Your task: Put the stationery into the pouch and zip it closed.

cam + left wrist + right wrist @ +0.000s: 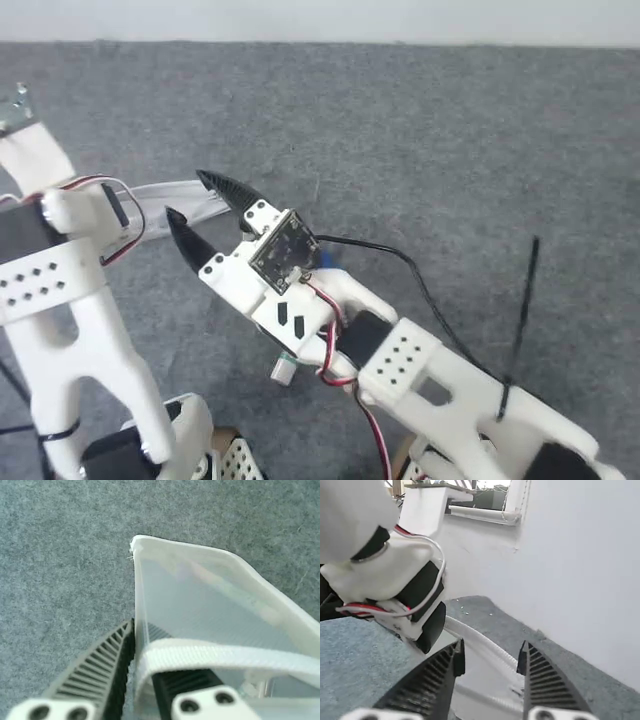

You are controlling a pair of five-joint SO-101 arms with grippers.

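Pouch [160,200], translucent white, hangs at 9 o'clock above the grey felt table [450,130]. My left gripper [140,630]: jaws clamped on the pouch wall, just under its white band. My right gripper [491,650]: jaws apart, tips just beside the pouch's 3 o'clock end.
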